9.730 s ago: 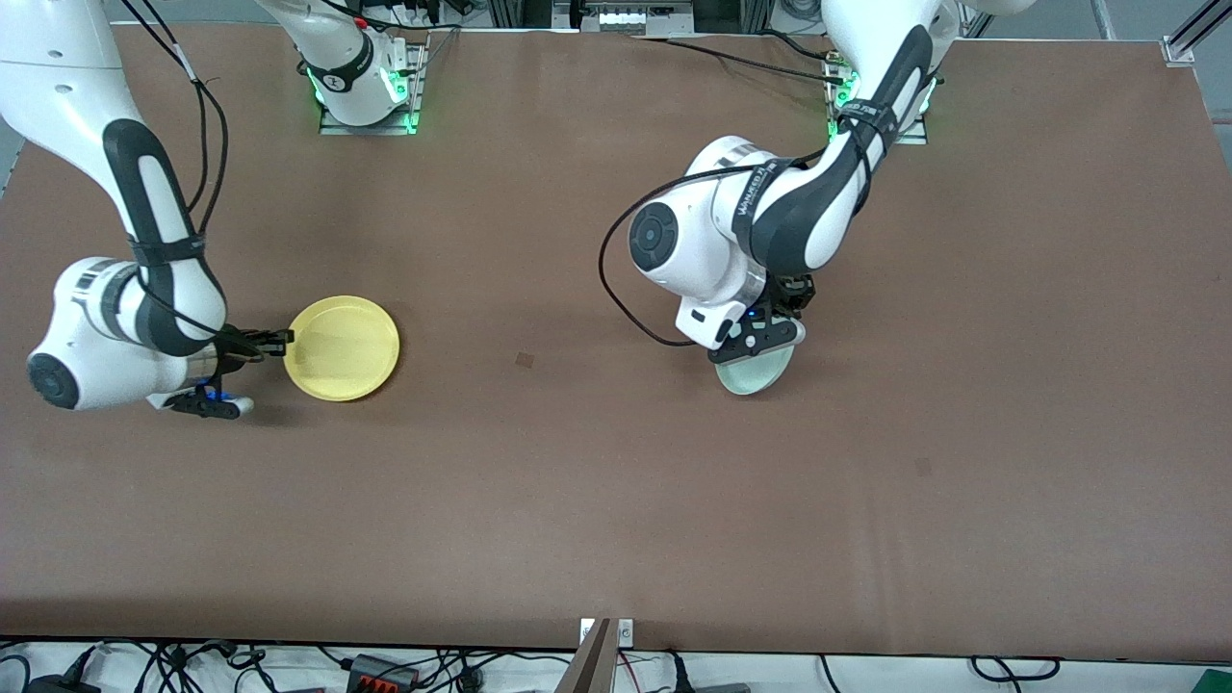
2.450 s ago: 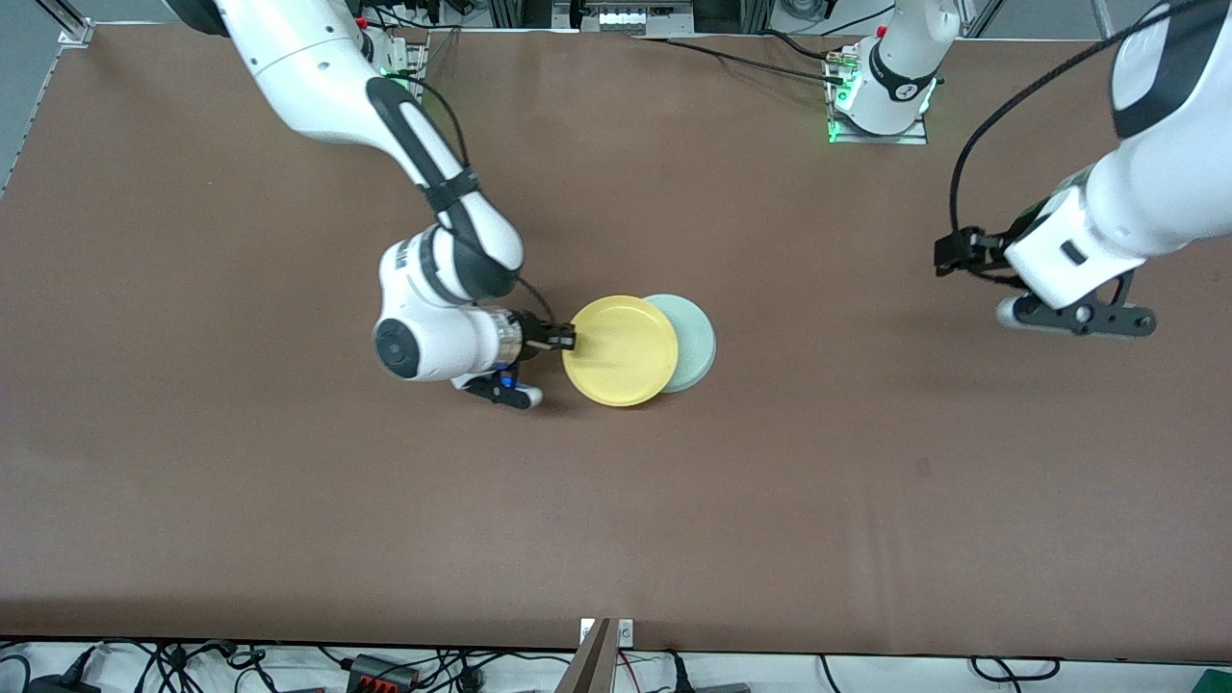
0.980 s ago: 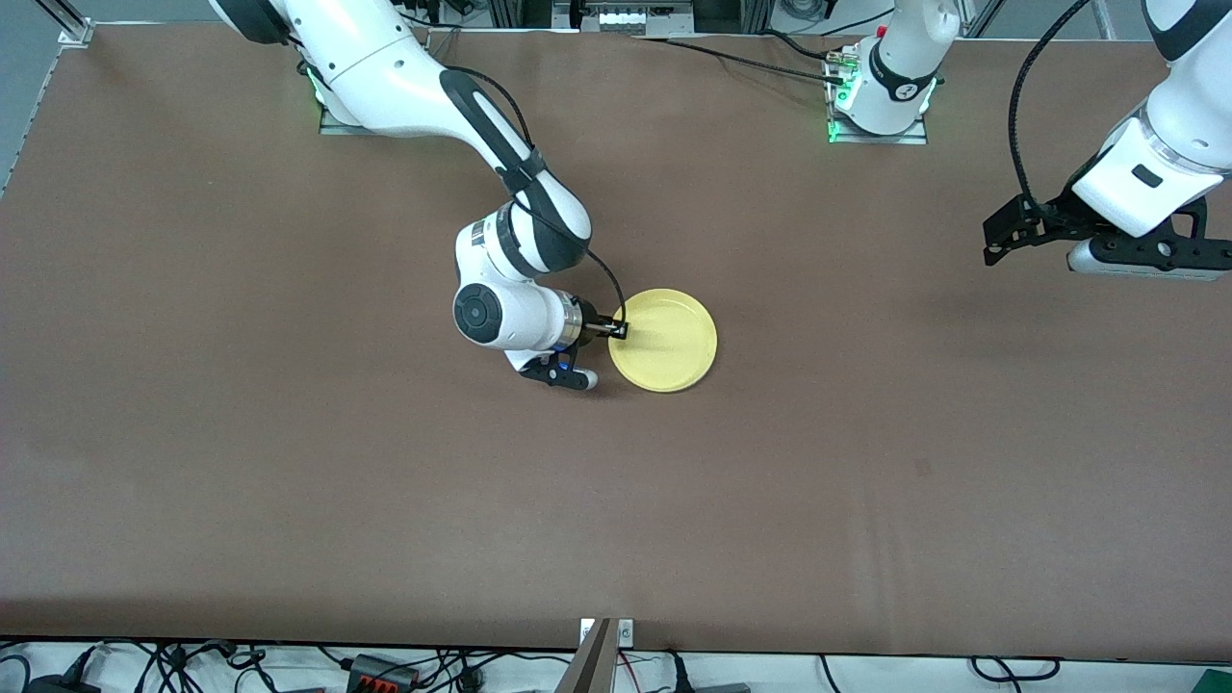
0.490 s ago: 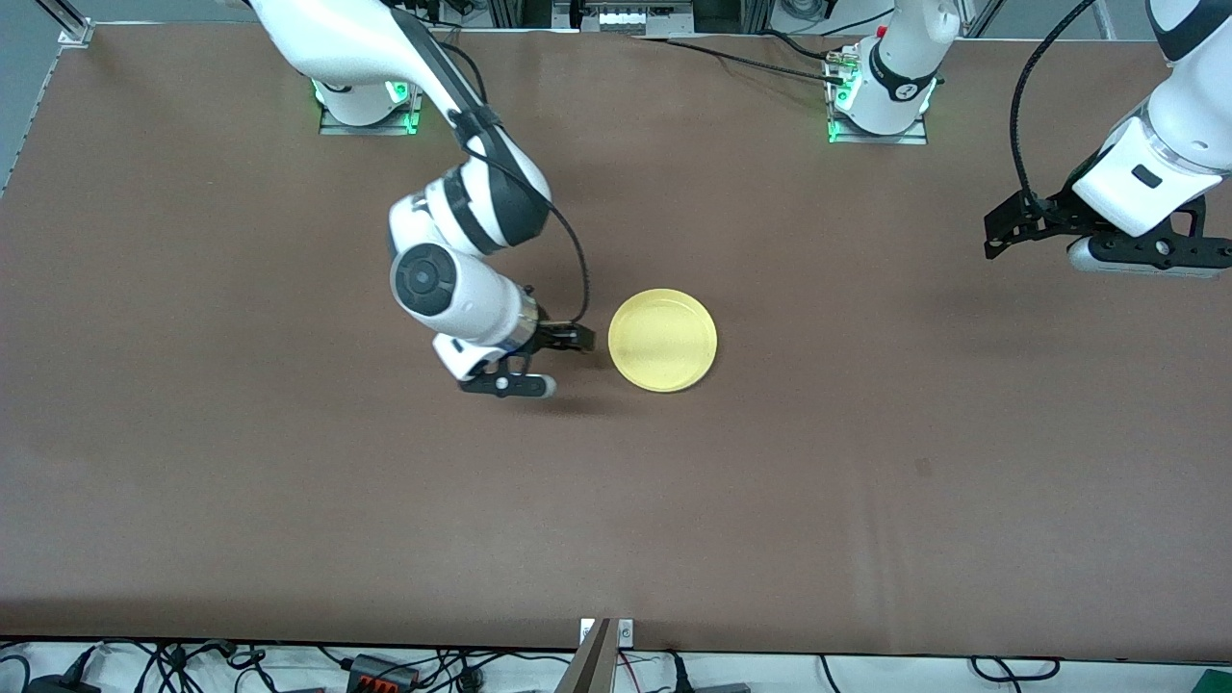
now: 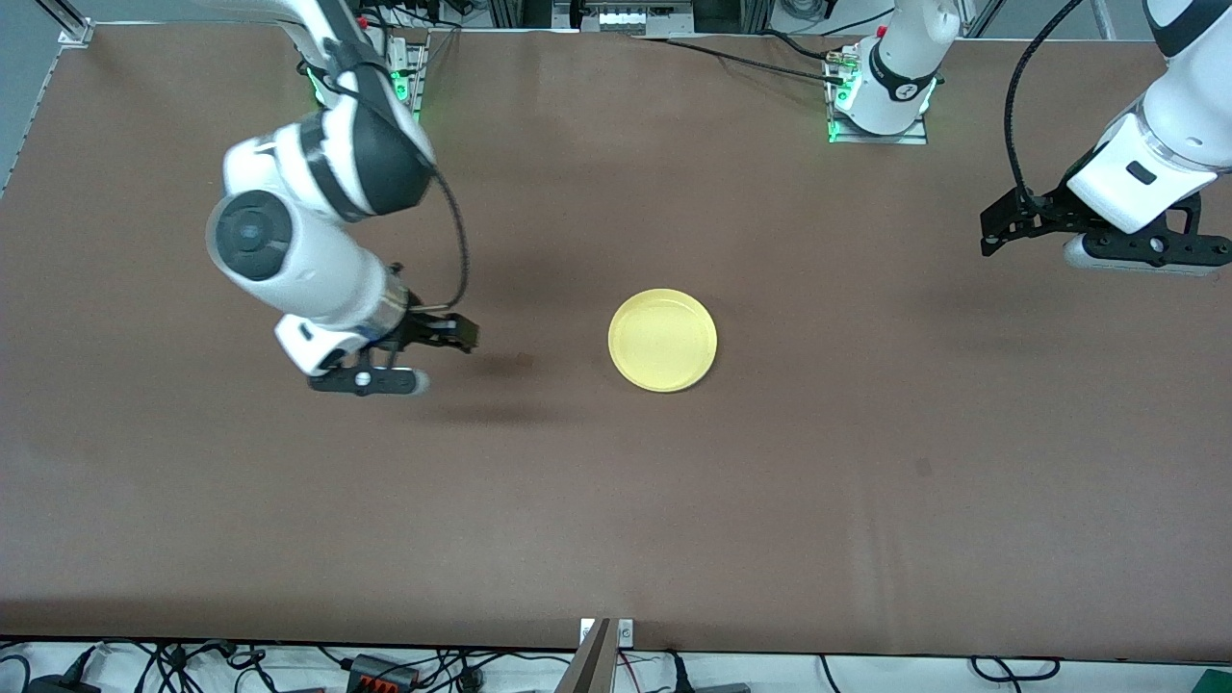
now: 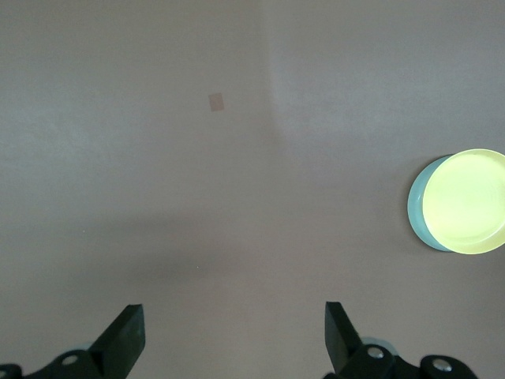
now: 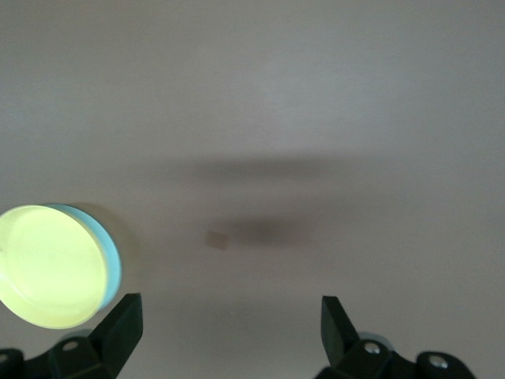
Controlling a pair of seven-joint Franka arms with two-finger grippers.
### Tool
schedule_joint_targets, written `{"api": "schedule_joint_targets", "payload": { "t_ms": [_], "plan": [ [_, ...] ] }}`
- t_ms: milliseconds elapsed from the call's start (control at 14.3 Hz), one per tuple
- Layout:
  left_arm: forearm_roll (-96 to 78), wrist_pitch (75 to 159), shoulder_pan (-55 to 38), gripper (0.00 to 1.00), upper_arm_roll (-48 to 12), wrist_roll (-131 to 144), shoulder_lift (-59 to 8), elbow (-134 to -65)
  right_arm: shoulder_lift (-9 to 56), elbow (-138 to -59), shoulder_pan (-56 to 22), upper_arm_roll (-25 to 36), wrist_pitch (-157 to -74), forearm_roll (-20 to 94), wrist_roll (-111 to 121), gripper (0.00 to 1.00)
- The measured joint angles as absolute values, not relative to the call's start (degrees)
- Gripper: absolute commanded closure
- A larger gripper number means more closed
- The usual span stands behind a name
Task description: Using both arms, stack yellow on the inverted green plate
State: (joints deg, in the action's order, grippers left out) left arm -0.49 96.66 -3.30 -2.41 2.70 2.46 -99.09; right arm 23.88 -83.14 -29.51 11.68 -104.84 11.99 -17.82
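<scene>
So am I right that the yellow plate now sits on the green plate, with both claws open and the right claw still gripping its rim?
Not quite: the right claw is not gripping the rim. The front view shows it open and in the air, apart from the yellow plate, toward the right arm's end of the table. The rest holds: the yellow plate sits on the green plate, and the left claw is open too.

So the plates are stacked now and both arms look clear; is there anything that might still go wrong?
Little, I think. The yellow plate sits on the green plate, which peeks out along one edge in both wrist views, so the stack may be slightly off-centre and could slide if bumped. The right claw hangs open over the table beside the stack. The left claw waits open at its arm's end.
</scene>
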Motion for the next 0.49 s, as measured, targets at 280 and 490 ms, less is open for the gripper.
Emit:
{"api": "schedule_joint_targets", "payload": {
  "t_ms": [280, 490],
  "plan": [
    [-0.49, 96.17, -3.37, 0.00, -2.45, 2.68, 2.46, -99.07, 22.70, -77.60, -20.97, 11.99, -99.27, 11.93, -13.14, 0.00],
    [-0.49, 96.04, -3.40, 0.00, -2.46, 2.68, 2.46, -99.07, 22.59, -76.38, -15.52, 12.02, -99.11, 11.42, -11.03, 0.00]
  ]
}}
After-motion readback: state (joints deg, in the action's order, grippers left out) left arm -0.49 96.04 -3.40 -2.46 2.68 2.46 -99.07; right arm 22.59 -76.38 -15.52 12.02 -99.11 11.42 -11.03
